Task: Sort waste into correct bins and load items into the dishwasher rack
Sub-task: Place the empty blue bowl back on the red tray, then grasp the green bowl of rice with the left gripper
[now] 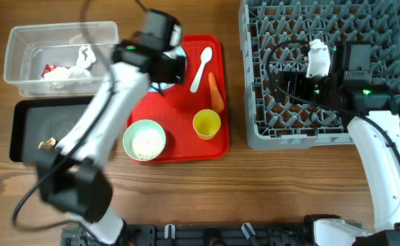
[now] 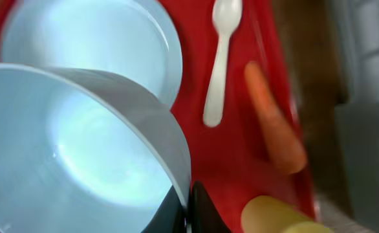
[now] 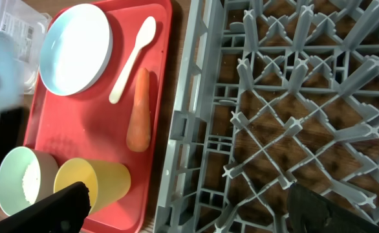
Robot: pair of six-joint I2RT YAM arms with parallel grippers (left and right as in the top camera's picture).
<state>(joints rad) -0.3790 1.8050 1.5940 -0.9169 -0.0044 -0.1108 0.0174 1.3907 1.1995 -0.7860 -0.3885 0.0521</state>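
Note:
My left gripper point(image 1: 167, 68) is over the red tray, shut on the rim of a small light blue bowl point(image 2: 66, 162), pinched between its fingers point(image 2: 189, 207). Below it lies the light blue plate point(image 2: 92, 45). A white spoon point(image 1: 201, 67), orange carrot point(image 1: 216, 92), yellow cup point(image 1: 206, 124) and pale green bowl with rice point(image 1: 144, 141) are on the tray. My right gripper point(image 1: 289, 85) is open and empty above the grey dishwasher rack point(image 1: 323, 130); it shows in the right wrist view point(image 3: 189, 207).
The clear tub point(image 1: 22, 41) at back left holds white tissue point(image 1: 84, 58) and a red wrapper point(image 1: 50, 68). The black tray point(image 1: 26, 116) in front of it holds a brown scrap point(image 1: 48, 144). The red tray point(image 1: 186, 147) lies between the bins and the rack.

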